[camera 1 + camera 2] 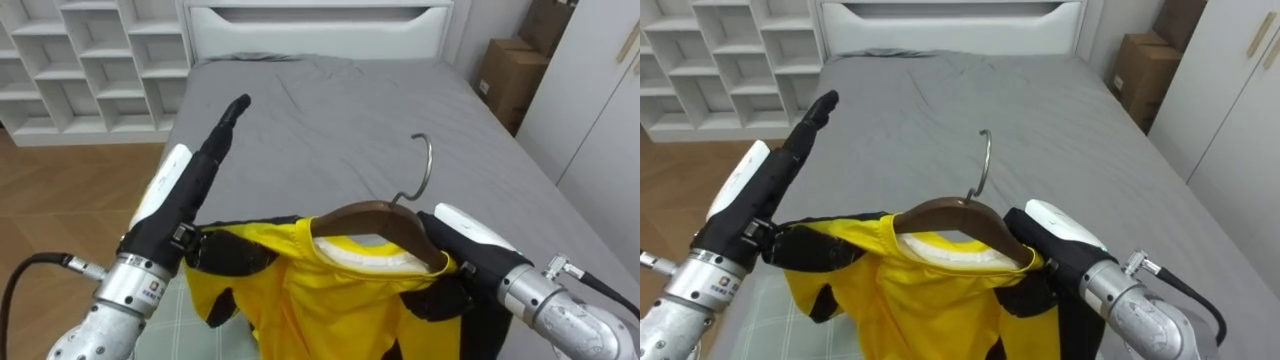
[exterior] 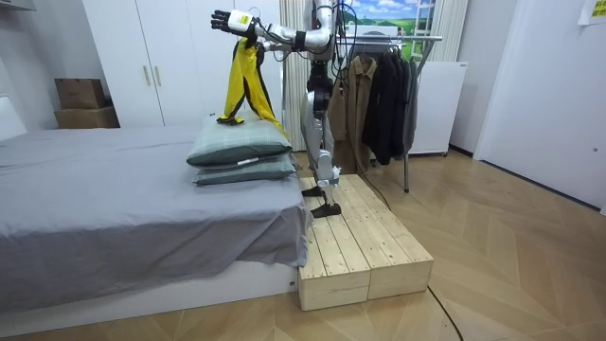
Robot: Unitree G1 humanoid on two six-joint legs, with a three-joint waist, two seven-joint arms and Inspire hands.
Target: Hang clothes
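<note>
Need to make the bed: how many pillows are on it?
2: one grey-green fabric pillow stacked on a second, at the grey bed's corner beside the robot; more may be hidden.

A bedroom in a home is shown: a big bed (image 2: 95, 204) with pillows (image 2: 239, 144) is seen, with white cupboards (image 2: 142, 57) and coats (image 2: 383, 95) hung on a rack (image 2: 421, 39)

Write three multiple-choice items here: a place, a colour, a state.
1. Where is the yellow garment? A) on the clothes rail B) on the hanger C) on the floor
2. What colour is the hanger? A) brown B) white C) blue
3. How are the fingers of the left hand? A) curled round the hook B) pinching the collar C) straight
Answers: 1 B, it hangs on the hanger; 2 A, dark brown; 3 C, stretched out over the bed.
</note>
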